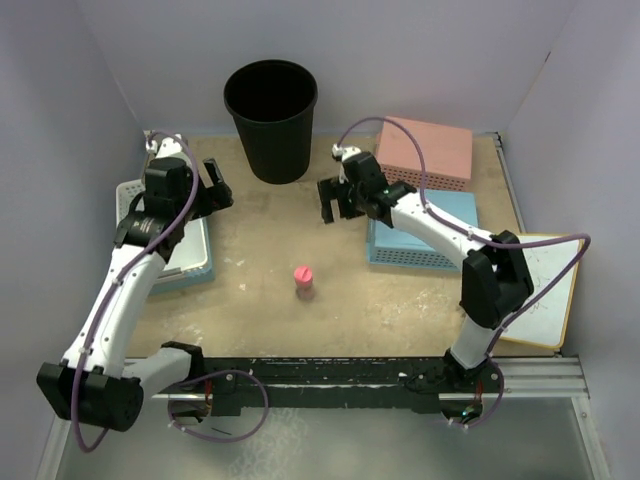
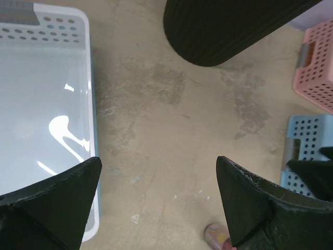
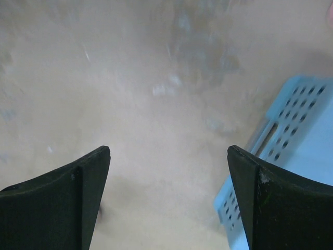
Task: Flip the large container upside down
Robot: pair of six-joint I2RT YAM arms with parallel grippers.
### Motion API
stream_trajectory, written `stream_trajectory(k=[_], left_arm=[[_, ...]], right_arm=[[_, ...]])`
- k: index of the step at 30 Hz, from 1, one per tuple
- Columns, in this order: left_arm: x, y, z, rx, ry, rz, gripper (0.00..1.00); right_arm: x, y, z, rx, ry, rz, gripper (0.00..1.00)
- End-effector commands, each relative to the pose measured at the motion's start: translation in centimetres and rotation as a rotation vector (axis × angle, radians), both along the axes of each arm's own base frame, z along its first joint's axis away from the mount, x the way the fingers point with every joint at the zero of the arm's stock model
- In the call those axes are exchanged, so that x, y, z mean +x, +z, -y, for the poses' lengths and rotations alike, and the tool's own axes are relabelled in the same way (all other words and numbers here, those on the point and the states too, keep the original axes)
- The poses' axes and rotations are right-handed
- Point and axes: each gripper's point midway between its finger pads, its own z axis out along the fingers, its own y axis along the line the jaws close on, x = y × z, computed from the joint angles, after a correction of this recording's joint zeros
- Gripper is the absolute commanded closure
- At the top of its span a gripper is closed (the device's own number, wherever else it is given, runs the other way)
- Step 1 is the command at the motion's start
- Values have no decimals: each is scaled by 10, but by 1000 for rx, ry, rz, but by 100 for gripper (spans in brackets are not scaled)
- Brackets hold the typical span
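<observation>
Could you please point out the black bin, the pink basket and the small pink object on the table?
black bin (image 1: 272, 150), top external view, on its outer side wall.
pink basket (image 1: 428, 150), top external view, on its flat pink surface.
small pink object (image 1: 303, 274), top external view, on its pink top.

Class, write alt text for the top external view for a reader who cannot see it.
A tall black bin stands upright, mouth up, at the table's far edge; the left gripper and right gripper, both open and empty, flank it. A pink basket, blue basket and white basket lie aside.
</observation>
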Motion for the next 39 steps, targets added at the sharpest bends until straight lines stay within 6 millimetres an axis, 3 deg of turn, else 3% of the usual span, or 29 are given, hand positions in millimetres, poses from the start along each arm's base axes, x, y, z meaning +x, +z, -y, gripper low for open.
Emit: stream_trajectory(k=[1,6,10,12,16,19,21,25,28,32,37,39], left_arm=[[3,26,14,-34,-87,127,11],[9,18,33,-83,-178,105,12],[12,18,37,-101,-183,117,12],[13,15,37,-100,-182,107,12],[15,17,39,-110,-184,94,12],[17,28,43,-128,-196,117,12],[18,32,43,-131,-198,133,12],[23,26,45,-133,-205,121,12],[25,21,50,-149,-218,109,12],[25,21,51,-159,-219,115,12],[19,27,45,-136,-208,117,12],[16,31,44,-128,-205,125,12]], right_arm=[[-46,-27,14,-9,68,-97,4],[-76,-47,31,-66,81,-207,4],[-68,-61,75,-271,-70,-202,3],[-58,-55,96,-363,-170,-177,3],[-56,-28,89,-303,-144,-116,4],[-83,-17,81,-171,-87,-124,4],[-107,-22,84,-111,-86,-160,4],[-149,-52,106,-88,-190,-276,4],[-163,-73,116,-106,-240,-337,4],[-146,-87,119,-150,-292,-347,3],[-94,-95,123,-70,-291,-364,2],[-76,-96,133,-110,-308,-341,2]])
